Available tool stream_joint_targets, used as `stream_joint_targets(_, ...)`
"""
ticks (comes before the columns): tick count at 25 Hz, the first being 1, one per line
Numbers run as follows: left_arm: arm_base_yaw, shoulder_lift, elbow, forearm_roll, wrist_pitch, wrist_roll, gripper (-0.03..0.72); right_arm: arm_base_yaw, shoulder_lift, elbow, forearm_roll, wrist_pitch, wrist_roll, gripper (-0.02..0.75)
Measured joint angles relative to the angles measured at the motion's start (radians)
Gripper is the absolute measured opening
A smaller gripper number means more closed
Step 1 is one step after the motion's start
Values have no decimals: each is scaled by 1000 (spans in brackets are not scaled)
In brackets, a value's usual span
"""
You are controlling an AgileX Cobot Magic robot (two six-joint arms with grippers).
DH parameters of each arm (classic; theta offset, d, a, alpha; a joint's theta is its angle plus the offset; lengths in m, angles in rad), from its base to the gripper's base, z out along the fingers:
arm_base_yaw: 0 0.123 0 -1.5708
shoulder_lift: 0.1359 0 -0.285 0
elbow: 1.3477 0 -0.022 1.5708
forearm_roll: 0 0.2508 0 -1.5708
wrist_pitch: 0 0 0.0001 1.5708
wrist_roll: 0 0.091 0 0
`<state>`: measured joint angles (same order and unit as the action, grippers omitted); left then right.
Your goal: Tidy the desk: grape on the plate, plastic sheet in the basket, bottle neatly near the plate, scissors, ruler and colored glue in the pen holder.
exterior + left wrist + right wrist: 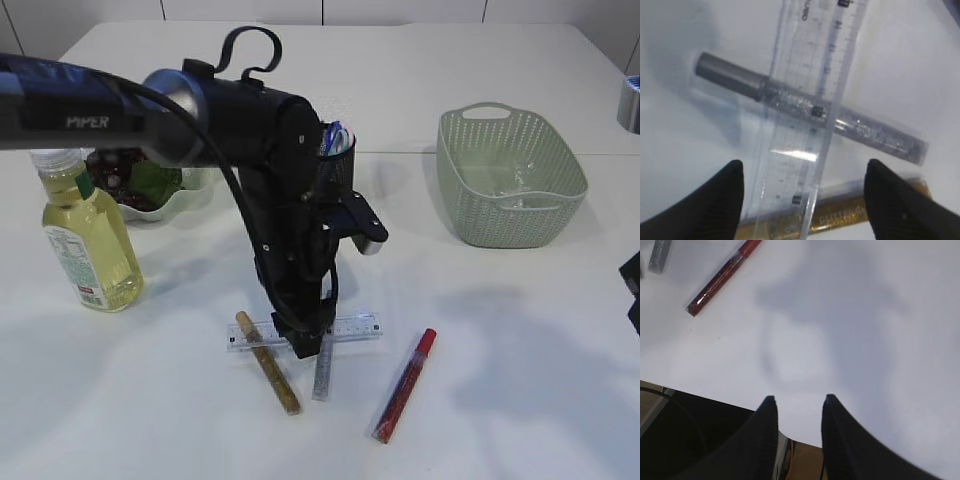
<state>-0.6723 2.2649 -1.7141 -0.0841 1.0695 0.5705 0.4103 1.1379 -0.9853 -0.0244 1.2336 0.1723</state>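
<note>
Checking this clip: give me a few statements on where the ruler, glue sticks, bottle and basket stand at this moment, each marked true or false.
1. The clear ruler lies across the silver glue stick. True.
2. The left hand is shut on the ruler. False: its jaws stand open on either side of it.
3. The red glue stick is in the pen holder. False: it lies on the table.
4. The bottle stands upright. True.
5. The green basket lies tipped over. False: it stands upright.
</note>
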Motion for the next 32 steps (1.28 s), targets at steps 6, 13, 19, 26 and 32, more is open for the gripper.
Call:
stream_joint_targets(6, -17, 14, 0, 38, -57, 0, 547, 0, 0, 0, -2, 2, 0, 255)
stream_joint_targets(13, -17, 14, 0, 67, -70, 0, 547, 0, 0, 0, -2, 2, 0, 255)
stream_joint_targets(19, -17, 14, 0, 70, -71, 0, 547, 0, 0, 0, -4, 2, 0, 255)
stream_joint_targets(26, -17, 34, 0, 68, -65, 2, 547, 0, 0, 0, -6, 2, 0, 255)
stream_joint_targets(32, -17, 37, 0, 68, -65, 2, 547, 0, 0, 0, -13, 2, 0, 255)
